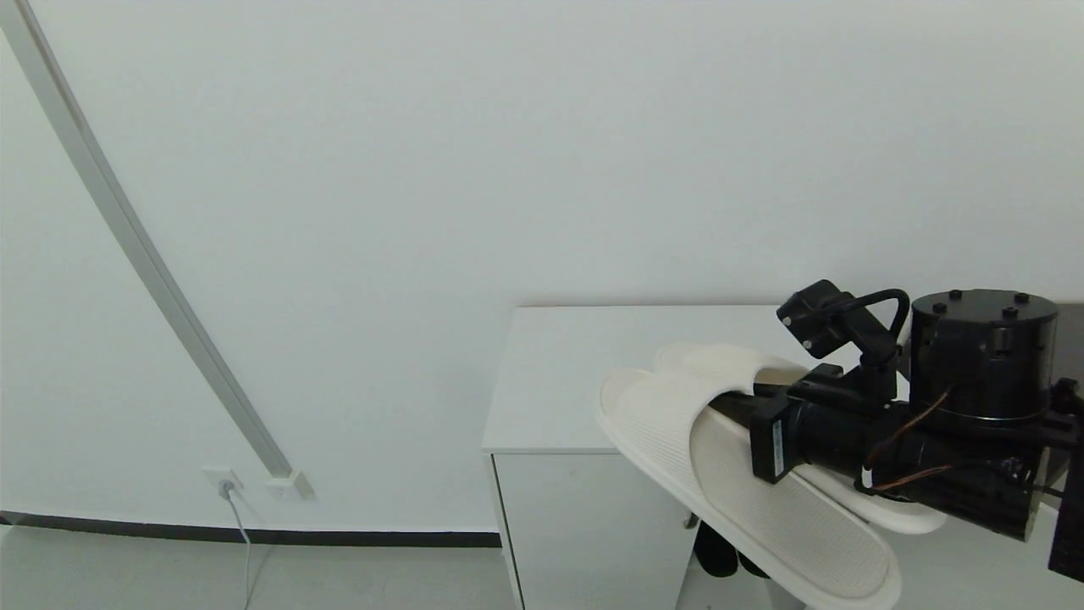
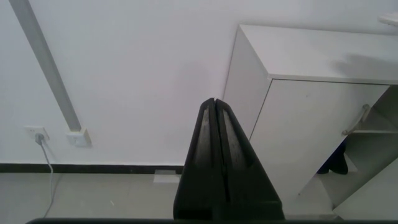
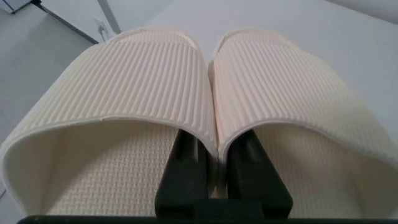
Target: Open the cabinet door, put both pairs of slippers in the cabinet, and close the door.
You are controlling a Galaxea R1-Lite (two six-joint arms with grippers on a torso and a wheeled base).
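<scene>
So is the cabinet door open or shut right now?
Open. The cabinet shows its inside past the front panel: a shelf and a dark item below it.

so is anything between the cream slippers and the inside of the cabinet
No door blocks the opening: the cabinet stands open below the cream slippers in the right end effector. A dark pair already sits low inside, and the cabinet top lies partly beneath the held pair.
</scene>
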